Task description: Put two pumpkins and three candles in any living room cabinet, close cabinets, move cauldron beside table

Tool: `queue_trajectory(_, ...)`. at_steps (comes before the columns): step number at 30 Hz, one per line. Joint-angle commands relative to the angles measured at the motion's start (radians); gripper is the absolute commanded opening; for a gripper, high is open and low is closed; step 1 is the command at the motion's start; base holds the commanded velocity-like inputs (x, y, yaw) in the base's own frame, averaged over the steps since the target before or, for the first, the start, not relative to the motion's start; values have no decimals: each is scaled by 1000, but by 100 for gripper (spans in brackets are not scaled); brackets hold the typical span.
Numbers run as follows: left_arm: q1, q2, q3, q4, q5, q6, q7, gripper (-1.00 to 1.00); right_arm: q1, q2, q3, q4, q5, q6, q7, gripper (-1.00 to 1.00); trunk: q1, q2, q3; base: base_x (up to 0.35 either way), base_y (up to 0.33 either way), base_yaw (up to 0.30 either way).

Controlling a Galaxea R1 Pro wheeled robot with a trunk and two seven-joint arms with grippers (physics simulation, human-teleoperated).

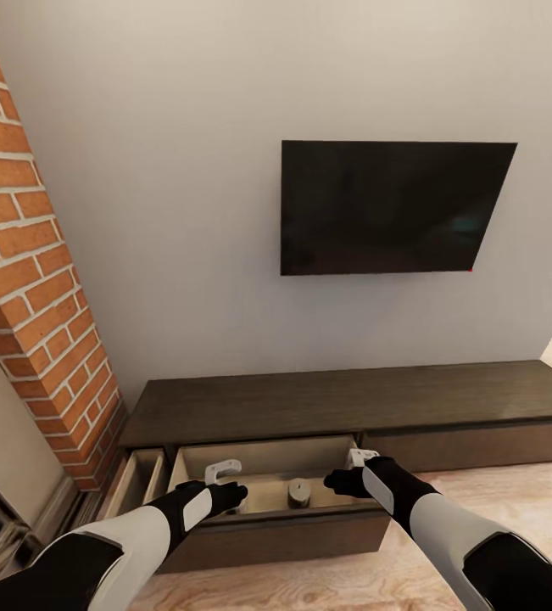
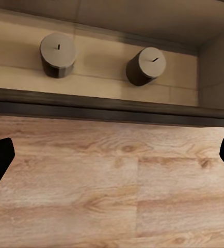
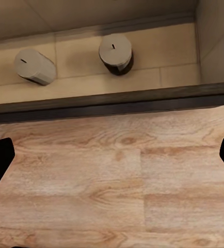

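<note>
Left gripper (image 1: pixel 225 482) hides one candle; the other candle (image 1: pixel 298 492) stands at nine o'clock of right gripper (image 1: pixel 356 469); both grippers spread wide, empty.

Left hand (image 1: pixel 223 469) hides one candle (image 2: pixel 57 53).

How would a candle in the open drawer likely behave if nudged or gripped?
The candles are short, flat-ended cylinders standing upright, so probably stable, yet apt to roll if tipped. Smooth sides may slip in a gripper; they look rigid and light.
</note>
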Motion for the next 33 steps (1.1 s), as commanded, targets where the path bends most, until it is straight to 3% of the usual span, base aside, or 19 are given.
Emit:
queue_trajectory(1,-1,0,-8,1,10,2,0,100,-1,0,3,0,2,4,2,100,0,-1,-1,0,0,-17)
queue_trajectory(9,-1,0,-8,1,10,2,0,100,-1,-1,2,0,2,4,2,100,0,-1,4,0,0,-42)
queue_trajectory(33,-1,0,-8,1,10,2,0,100,-1,-2,1,0,2,4,2,100,0,-1,37,0,0,-179)
